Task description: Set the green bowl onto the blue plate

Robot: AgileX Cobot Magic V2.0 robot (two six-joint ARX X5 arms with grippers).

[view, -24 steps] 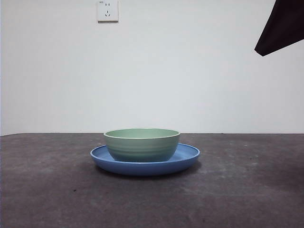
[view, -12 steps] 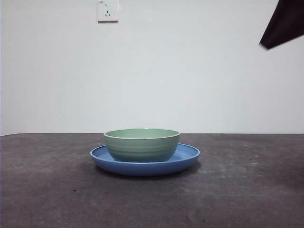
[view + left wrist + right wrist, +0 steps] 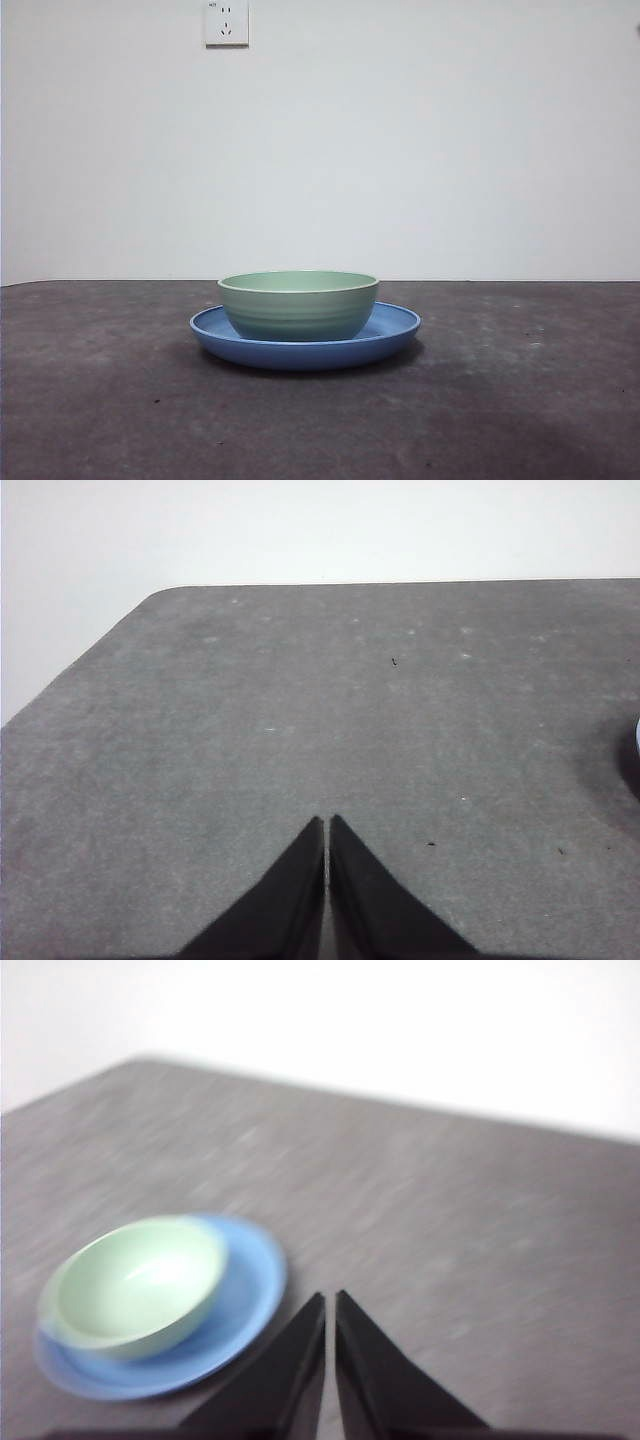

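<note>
Bowl (image 3: 298, 305) sits inside plate (image 3: 305, 345), upright, near tabletop (image 3: 100, 400) centre; task judged done. Pale mint, glossy, faint ridges outside, lighter rim; narrower than blue plate. No arm visible in front view.

Left wrist: left end effector (image 3: 327, 825) clenched, empty, over bare tabletop; plate edge barely visible at side.

Right wrist (blurred): right end effector (image 3: 330, 1305) clenched, empty, near plate (image 3: 250, 1290), apart from bowl (image 3: 135, 1285). Best move: keep both clear, avoid nudging stack.
</note>
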